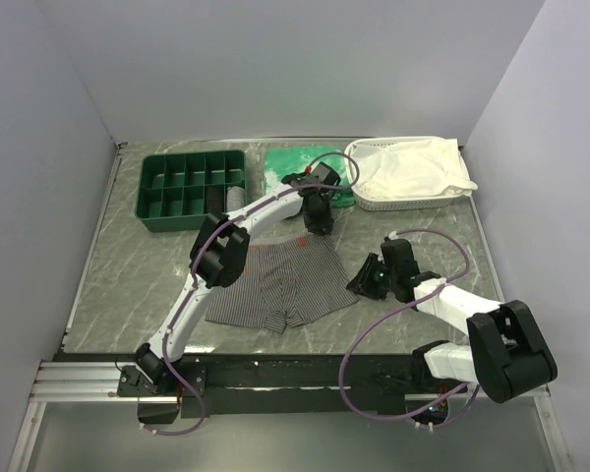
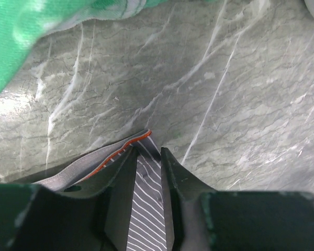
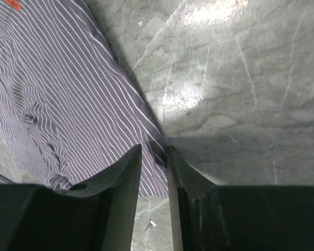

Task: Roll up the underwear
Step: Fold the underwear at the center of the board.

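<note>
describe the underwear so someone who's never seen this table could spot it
On the grey marbled table, look at the near middle, in front of the green compartment tray. The underwear lies spread there: grey pinstriped boxer briefs with an orange-red waistband tag, unlike the green cloth and the white cloth farther back.

Pinstriped underwear [image 2: 145, 204] corner, orange-red edged, between the left jaws; green cloth [image 2: 21, 36] top left on marble table [image 2: 235, 104]
</note>
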